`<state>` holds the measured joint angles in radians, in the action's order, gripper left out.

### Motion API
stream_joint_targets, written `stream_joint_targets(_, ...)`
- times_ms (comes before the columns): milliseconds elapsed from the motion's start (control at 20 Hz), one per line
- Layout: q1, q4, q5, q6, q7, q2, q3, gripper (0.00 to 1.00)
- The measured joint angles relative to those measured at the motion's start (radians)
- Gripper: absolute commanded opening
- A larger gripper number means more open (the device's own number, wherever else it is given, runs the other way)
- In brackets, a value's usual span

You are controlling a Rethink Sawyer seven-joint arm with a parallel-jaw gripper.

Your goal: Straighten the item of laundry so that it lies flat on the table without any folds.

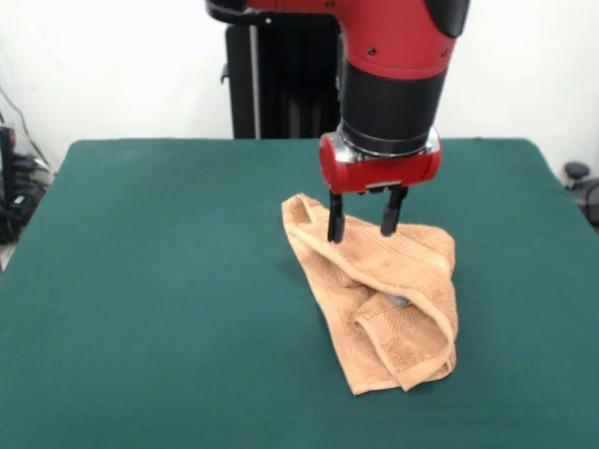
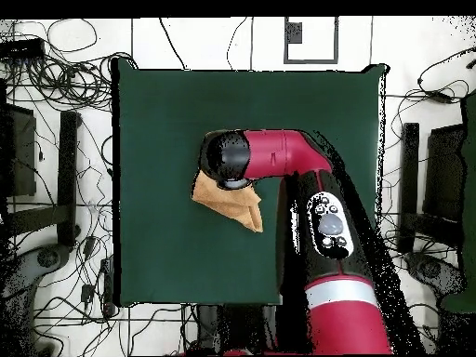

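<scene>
The gripper (image 1: 367, 215), its two black fingers spread apart, hangs over the crumpled orange-tan terry towel (image 1: 393, 309) bunched beneath it on the dark green felt surface (image 1: 150, 299), seemingly poised to pinch a fold.

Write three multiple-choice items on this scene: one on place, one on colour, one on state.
1. Where does the crumpled orange-tan terry towel lie?
A. hanging off the table's edge
B. on the dark green felt table, beneath the gripper
C. on the floor

2. What colour is the gripper's housing?
A. red
B. blue
C. yellow

3. How does the towel lie?
A. flat
B. rolled into a tube
C. folded over itself

Answers: 1 B, the cloth rests on the tabletop under the fingers; 2 A, the housing above the black fingers is red; 3 C, layers overlap at its near end.
</scene>
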<state>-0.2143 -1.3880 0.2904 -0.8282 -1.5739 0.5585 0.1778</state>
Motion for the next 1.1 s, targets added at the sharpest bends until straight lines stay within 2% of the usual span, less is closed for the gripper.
stream_joint_targets(250, 0.07, 0.002, 0.002, 0.0, 0.0, 0.028, -0.057, 1.0)
stream_joint_targets(550, 0.101, 0.012, 0.0, 0.002, 0.0, 0.038, -0.076, 1.0)
stream_joint_targets(800, 0.076, 0.022, -0.051, 0.013, 0.0, 0.025, -0.067, 1.0)
stream_joint_targets(1100, -0.015, 0.026, -0.137, 0.032, 0.0, -0.006, -0.048, 1.0)
